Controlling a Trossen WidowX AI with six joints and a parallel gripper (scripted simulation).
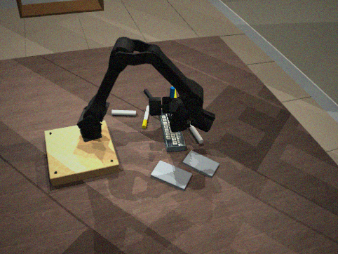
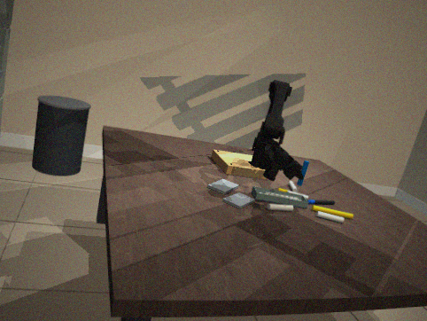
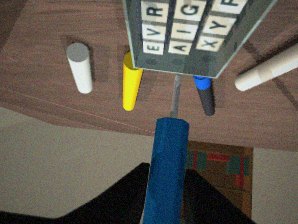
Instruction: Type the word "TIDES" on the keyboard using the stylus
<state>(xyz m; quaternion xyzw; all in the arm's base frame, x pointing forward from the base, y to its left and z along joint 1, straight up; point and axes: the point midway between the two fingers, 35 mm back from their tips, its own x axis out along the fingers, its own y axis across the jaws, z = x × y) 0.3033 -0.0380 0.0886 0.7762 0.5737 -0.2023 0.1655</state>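
Observation:
My gripper (image 3: 166,174) is shut on the blue handle of the stylus (image 3: 169,160) (image 2: 304,173) (image 1: 172,92). The stylus's thin grey shaft points away from the fingers, and its tip shows in the wrist view just outside the keyboard's end rim, near the A key. In the exterior view the handle stands above the level of the keyboard (image 1: 176,149) (image 2: 280,199) (image 3: 175,65); the tip cannot be made out there. The E key (image 3: 153,48) and the I key (image 3: 183,31) show in the wrist view; T, D and S do not. The arm hides part of the keyboard in the top view.
A white cylinder (image 1: 123,112) and a yellow-ended white marker (image 1: 145,117) lie on the arm-base side. A white marker (image 1: 195,134) lies beside the keyboard. Grey plates (image 1: 172,175) (image 2: 223,186) lie near its other end. Yellow (image 3: 131,85) and blue-black (image 3: 206,97) markers lie beyond the rim.

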